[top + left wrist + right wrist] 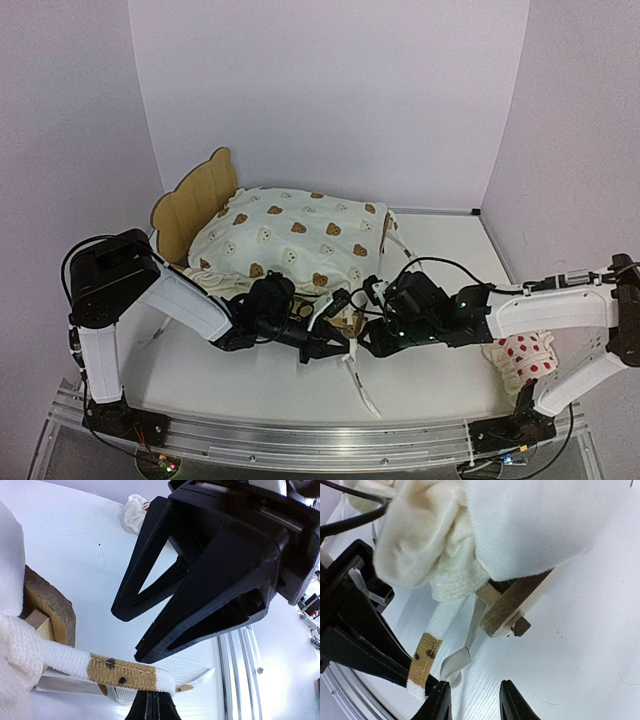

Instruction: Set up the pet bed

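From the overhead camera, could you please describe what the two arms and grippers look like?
The left arm and right arm have white shells between black joints, with thin black cables. The left gripper and right gripper are matte black with tapering wedge fingers.

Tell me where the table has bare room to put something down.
Bare table: back right, between cushion and wall; near left, between left arm and rail. Crowded: the cushion's near edge, where left tool and right tool meet; the pillow, near right.

The cushion (295, 235) hides the pet bed (192, 205) below its headboard; the right arm (545, 308) covers part of the dotted pillow (530, 354).
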`<state>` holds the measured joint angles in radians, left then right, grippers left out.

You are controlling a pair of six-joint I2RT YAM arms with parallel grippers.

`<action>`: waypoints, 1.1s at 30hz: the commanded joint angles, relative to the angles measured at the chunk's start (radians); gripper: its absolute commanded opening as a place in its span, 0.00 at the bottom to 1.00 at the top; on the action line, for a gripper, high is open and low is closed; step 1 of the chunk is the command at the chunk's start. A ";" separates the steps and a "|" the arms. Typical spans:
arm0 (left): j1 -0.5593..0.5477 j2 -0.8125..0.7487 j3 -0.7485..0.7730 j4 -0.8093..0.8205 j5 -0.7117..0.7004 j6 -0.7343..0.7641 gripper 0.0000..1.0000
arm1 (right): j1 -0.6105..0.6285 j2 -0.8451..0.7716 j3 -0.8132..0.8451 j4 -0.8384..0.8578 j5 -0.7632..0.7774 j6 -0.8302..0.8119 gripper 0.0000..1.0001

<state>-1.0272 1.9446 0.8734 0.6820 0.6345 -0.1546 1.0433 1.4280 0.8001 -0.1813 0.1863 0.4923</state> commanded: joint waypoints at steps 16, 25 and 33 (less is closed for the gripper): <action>0.005 0.034 0.043 0.049 0.027 0.047 0.00 | -0.003 0.056 0.068 0.082 0.022 0.251 0.36; 0.006 0.050 0.050 0.064 0.032 0.049 0.00 | -0.003 0.118 0.090 0.084 0.004 0.342 0.36; 0.006 0.051 0.053 0.062 0.018 0.047 0.00 | -0.003 0.133 0.074 0.083 0.000 0.383 0.33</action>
<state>-1.0164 1.9941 0.8951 0.6979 0.6502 -0.1268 1.0391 1.5578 0.8600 -0.1146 0.1865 0.8343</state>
